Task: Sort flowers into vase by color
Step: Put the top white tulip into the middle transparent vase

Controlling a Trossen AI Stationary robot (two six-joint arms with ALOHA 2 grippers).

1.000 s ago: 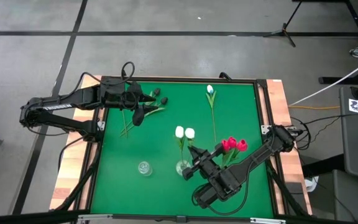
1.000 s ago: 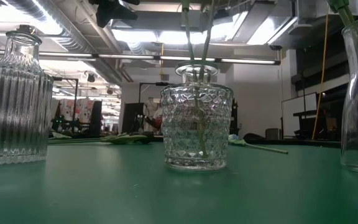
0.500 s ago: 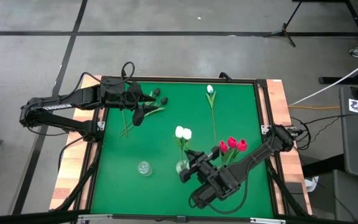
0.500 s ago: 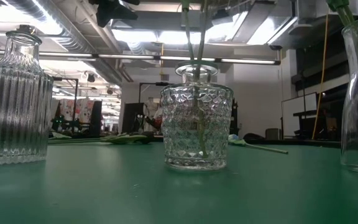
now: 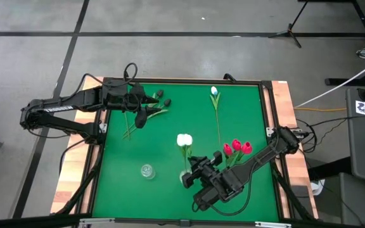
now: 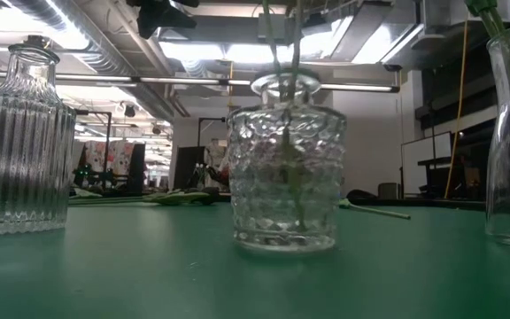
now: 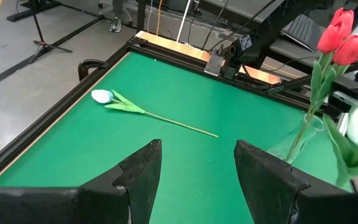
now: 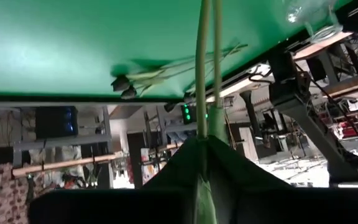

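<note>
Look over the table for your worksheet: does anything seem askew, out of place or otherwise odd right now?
Yes. The diamond-patterned vase holding the white tulips looks tilted and blurred in the low view, as though dragged by the right gripper, shut on their stems. One white tulip lies loose at the far edge. The left gripper hovers open beside the black tulips.

The right gripper's fingers [image 8: 166, 171] pinch two green stems [image 8: 207, 68].

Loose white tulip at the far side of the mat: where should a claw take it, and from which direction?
Mid-stem, from straight above. The white tulip lies flat and alone on the green mat, head toward the far edge, its thin stem running back toward the red tulips. Set the fingers across the stem, clear of the bud and the leaves just below it.
</note>
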